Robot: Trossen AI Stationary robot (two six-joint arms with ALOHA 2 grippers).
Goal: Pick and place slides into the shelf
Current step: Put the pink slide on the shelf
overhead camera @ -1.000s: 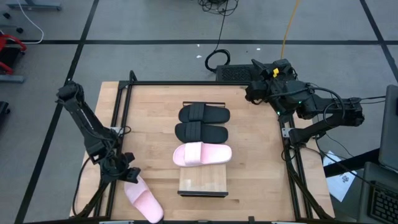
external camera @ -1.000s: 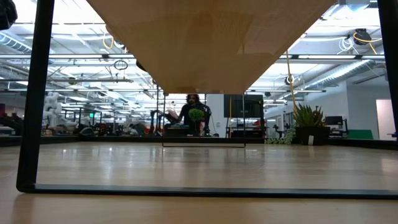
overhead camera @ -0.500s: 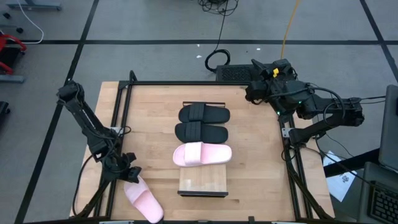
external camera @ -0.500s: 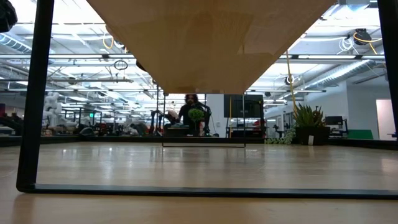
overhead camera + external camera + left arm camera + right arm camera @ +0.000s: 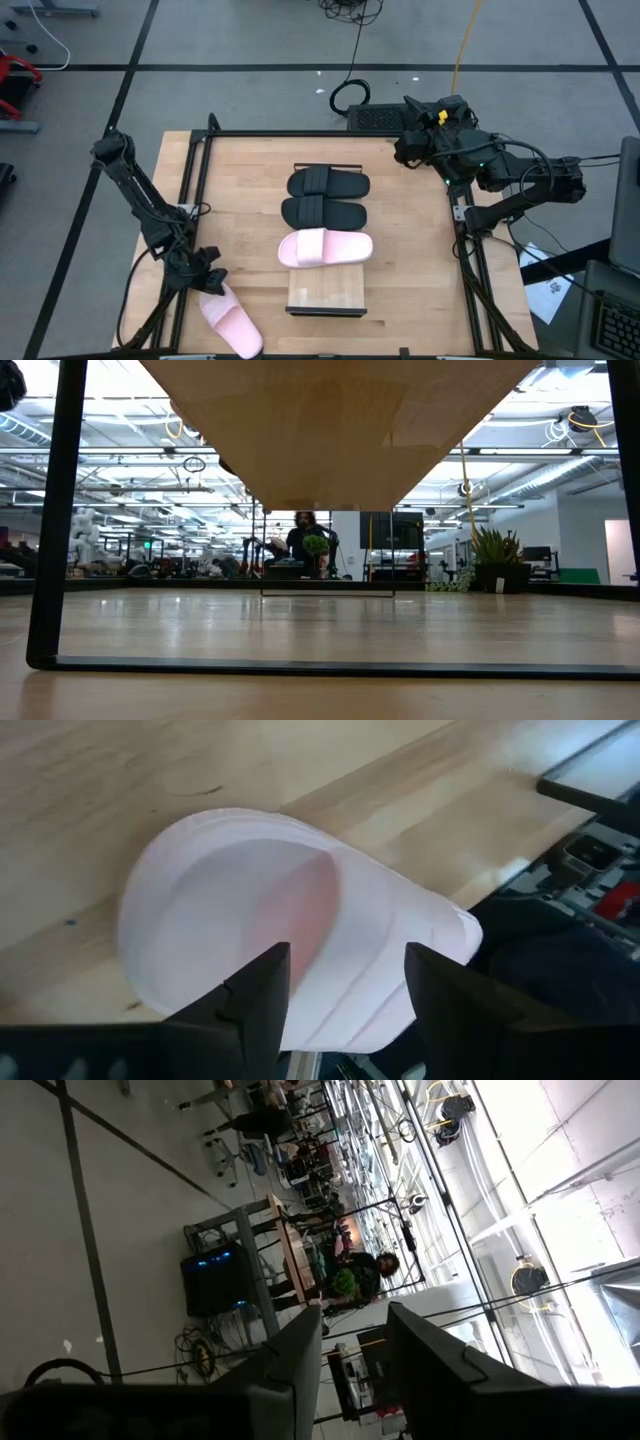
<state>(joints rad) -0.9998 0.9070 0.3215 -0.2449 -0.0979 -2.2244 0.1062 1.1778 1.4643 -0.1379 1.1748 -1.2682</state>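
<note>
Wooden table (image 5: 250,200), loose pink slide (image 5: 231,321) lying diagonally, left pincer (image 5: 207,282) open above

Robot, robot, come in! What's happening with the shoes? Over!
Left gripper open over last pink slide at table corner. Right gripper parked off table. Three slides on shelf. Nothing blocking.

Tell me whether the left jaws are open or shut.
Open: the left gripper hovers over the loose pink slide, jaws apart, nothing between them.
</note>
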